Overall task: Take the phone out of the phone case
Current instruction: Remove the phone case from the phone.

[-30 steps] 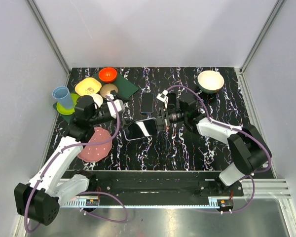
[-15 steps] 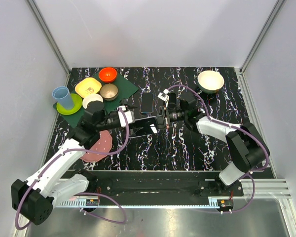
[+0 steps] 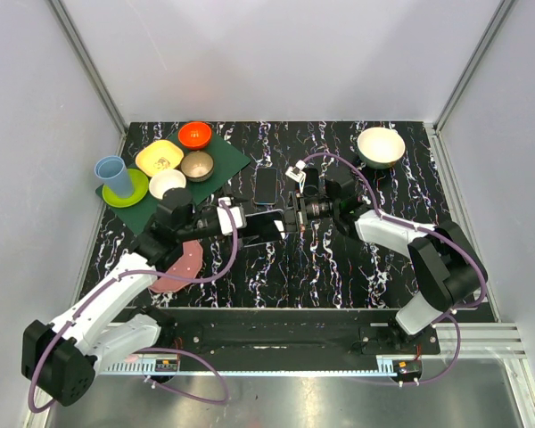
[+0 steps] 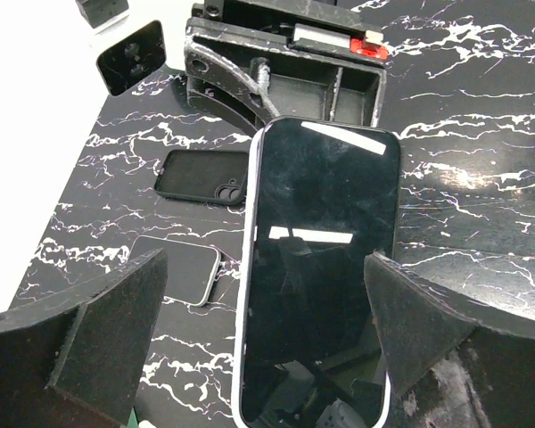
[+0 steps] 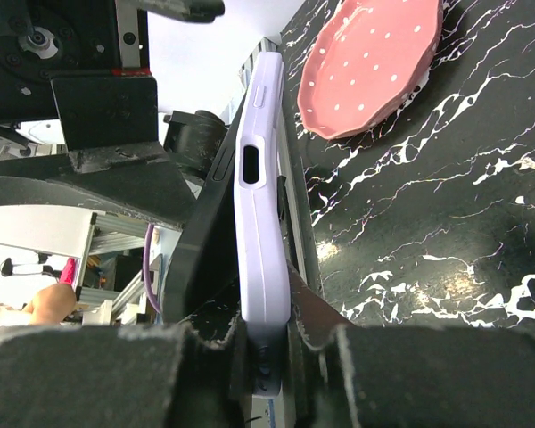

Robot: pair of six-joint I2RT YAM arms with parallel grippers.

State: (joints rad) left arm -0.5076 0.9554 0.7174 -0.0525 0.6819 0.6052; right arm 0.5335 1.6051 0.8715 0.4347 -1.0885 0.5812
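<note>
Right hand (image 5: 267, 343) pinching one lilac-cased phone (image 4: 321, 267), left hand (image 4: 266, 267) spread around it

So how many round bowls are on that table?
4: an orange bowl, a brown bowl and a white bowl at the far left, and a cream bowl at the far right. The left arm could hide another.

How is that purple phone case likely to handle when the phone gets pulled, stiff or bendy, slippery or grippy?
The case looks thin and matte with rounded edges, so its rim will probably flex rather than snap. The phone has a glossy, reflecting face, so likely stiff and slippery. Clamped by one end in the right pincer, it may pivot if pushed.
</note>
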